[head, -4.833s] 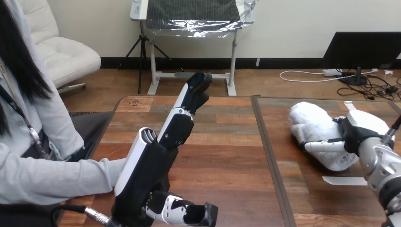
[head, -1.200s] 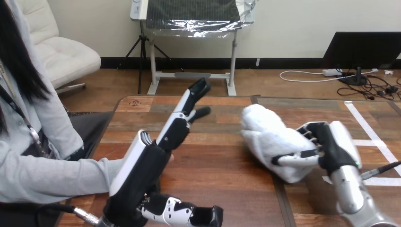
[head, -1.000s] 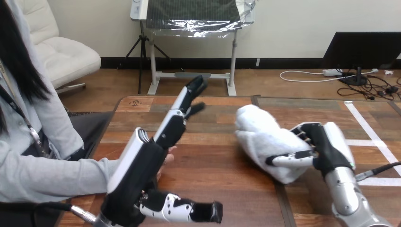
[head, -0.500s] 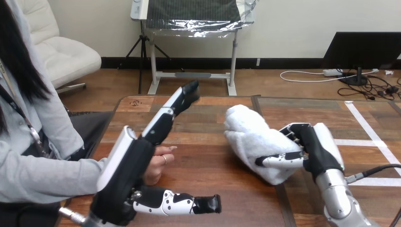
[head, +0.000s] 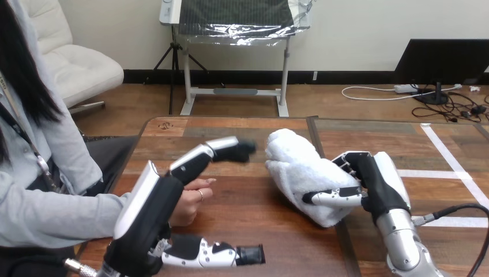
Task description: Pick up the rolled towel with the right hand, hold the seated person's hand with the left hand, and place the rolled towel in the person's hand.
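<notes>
Towel (head: 300, 173) gripped by the right hand (head: 375, 184), near the person's hand (head: 193, 196).
The rolled white towel is over the middle of the table (head: 271, 231), with the right hand's fingers and thumb curled round its near end. The left hand (head: 155, 202) is just over the person's hand, fingers loosely extended, thumb spread apart.

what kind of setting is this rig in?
Likely a staged test bench for human-robot handover: a wooden table with white tape marks, the person's hand resting on it partly behind the left hand, and a rolled towel gripped in the right hand.
</notes>
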Controlling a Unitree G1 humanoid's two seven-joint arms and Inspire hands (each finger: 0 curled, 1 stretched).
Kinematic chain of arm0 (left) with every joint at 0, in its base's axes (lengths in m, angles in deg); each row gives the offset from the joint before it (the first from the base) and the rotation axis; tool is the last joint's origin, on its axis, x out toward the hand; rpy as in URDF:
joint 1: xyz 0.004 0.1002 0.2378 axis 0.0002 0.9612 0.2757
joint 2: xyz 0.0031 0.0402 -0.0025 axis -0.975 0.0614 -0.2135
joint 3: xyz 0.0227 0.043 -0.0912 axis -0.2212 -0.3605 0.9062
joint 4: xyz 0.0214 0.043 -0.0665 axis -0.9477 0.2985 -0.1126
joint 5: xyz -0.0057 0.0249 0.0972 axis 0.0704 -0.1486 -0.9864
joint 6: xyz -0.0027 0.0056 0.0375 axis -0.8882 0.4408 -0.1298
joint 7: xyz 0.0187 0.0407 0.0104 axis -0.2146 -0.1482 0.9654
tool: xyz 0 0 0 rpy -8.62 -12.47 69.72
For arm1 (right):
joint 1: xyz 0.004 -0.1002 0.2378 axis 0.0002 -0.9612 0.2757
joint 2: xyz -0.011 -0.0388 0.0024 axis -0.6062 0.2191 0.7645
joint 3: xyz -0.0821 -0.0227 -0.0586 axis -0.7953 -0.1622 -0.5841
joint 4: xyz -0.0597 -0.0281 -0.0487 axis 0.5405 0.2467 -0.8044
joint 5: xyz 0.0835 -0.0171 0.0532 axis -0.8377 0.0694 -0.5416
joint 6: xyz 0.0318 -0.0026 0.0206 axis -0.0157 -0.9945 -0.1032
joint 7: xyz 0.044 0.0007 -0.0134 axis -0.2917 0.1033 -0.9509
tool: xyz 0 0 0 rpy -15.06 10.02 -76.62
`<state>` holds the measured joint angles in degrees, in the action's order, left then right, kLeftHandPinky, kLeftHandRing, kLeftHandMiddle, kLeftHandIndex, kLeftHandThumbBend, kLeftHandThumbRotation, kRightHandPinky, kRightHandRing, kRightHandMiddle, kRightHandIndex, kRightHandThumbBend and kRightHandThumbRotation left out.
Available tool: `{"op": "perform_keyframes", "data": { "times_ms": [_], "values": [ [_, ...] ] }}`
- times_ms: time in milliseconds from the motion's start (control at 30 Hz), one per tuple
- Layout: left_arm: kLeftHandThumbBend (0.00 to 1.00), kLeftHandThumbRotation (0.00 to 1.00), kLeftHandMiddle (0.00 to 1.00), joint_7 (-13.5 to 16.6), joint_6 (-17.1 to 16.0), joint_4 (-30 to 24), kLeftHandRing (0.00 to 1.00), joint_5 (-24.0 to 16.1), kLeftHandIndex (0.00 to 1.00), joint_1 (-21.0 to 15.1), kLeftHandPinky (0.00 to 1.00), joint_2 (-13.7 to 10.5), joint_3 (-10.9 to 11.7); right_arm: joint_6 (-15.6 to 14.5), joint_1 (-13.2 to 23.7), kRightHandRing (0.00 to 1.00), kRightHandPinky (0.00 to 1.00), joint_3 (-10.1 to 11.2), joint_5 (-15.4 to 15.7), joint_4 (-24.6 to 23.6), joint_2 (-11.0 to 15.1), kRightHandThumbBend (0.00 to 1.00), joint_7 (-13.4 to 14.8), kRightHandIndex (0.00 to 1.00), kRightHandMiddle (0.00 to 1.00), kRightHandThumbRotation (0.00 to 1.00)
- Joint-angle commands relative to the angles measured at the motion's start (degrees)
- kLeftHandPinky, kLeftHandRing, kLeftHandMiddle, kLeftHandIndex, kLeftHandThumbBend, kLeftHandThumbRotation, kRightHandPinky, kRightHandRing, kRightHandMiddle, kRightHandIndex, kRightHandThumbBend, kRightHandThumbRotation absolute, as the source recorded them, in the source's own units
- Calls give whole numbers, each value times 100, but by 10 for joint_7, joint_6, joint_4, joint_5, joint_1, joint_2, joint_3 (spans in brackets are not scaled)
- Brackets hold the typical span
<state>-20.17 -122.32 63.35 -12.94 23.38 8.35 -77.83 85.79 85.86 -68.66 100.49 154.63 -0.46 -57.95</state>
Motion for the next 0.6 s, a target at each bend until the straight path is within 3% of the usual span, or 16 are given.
{"op": "perform_keyframes", "data": {
  "times_ms": [0,567],
  "values": [
    [100,13,74,11,7,-31,72,-17,73,-14,77,-12,15,27,16,31,27,6,-4,-17,-5,82,8,44,40,0],
    [100,14,75,31,18,-38,72,-74,74,-3,73,-31,36,37,13,30,26,-2,6,-16,-11,82,20,44,39,0]
  ]
}}
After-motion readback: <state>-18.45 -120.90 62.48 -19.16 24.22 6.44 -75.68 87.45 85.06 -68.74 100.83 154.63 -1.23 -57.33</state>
